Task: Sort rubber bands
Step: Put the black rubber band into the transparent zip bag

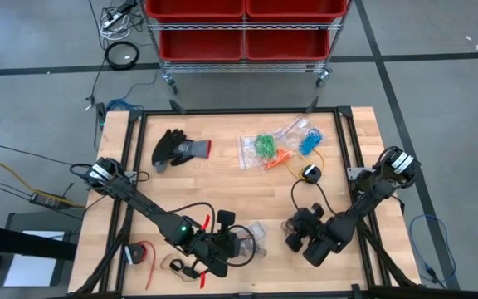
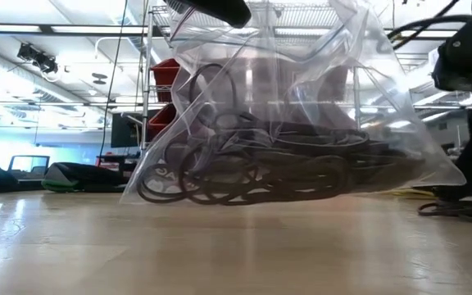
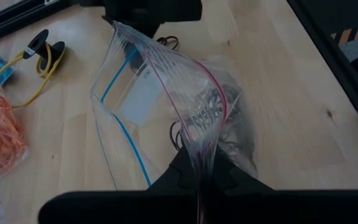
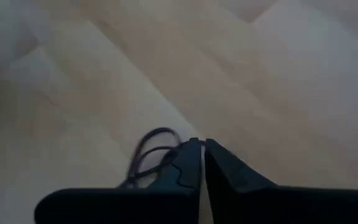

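Note:
My left gripper (image 1: pixel 237 246) (image 3: pixel 201 180) near the table's front edge is shut on a clear zip bag (image 1: pixel 257 236) (image 2: pixel 285 123) (image 3: pixel 160 93) that holds several black rubber bands (image 2: pixel 252 176) (image 3: pixel 211 115). My right gripper (image 1: pixel 294 232) (image 4: pixel 202 149), just right of the bag, is shut, with a black rubber band (image 4: pixel 148 154) looping out beside its fingertips. Clear bags of green (image 1: pixel 264 146), orange (image 1: pixel 277 158) and blue rubber bands (image 1: pixel 309 139) lie flat at the table's far middle. My left gripper pinches the bag's top edge by its zip strip (image 3: pixel 199 155) between its two fingers. The bag's mouth gapes open beyond the fingers. In the low view the bag hangs down with the bands heaped in its bottom (image 2: pixel 301 192), at or just above the table. My right gripper is shut on the black rubber band (image 4: pixel 166 148). Its own finger hides the place of contact. The loop hangs out to one side of the fingertips, above the table.
A black glove (image 1: pixel 177 148) lies at the far left. A yellow cable with a black end piece (image 1: pixel 309 173) lies right of the middle. A red cable with a black end piece and a pale loop with a black centre lie at the front left. A red-bin shelf (image 1: pixel 243 29) stands beyond the table.

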`<state>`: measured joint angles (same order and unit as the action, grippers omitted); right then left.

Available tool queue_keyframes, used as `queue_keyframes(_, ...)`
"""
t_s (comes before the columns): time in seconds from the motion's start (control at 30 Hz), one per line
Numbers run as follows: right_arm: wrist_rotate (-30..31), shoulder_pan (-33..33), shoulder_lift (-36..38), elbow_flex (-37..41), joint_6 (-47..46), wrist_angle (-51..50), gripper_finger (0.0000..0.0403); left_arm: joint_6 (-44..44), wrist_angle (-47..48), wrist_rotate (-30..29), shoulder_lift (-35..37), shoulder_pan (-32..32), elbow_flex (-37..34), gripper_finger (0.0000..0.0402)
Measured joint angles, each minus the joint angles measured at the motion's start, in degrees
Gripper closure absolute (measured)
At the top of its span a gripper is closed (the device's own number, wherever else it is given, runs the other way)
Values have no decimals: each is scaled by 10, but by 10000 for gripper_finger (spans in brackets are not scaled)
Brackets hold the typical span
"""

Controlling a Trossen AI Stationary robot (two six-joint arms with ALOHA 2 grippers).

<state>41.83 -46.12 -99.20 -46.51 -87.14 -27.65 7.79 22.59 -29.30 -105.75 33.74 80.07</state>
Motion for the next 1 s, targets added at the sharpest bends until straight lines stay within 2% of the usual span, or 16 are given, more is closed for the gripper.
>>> queue_keyframes(0.1,0,0,0,13,24,62,390,0,-1,0,0,0,0,399)
queue_keyframes(0.23,0,6,0,20,94,151,359,0,-9,0,0,0,0,399)
queue_keyframes(0.5,-1,22,0,22,109,147,288,0,-15,0,0,0,0,399)
queue_keyframes(0.8,-33,24,0,22,165,163,288,0,-19,0,0,0,0,400)
queue_keyframes(1.0,-57,38,0,22,181,139,294,0,-26,0,0,0,0,399)
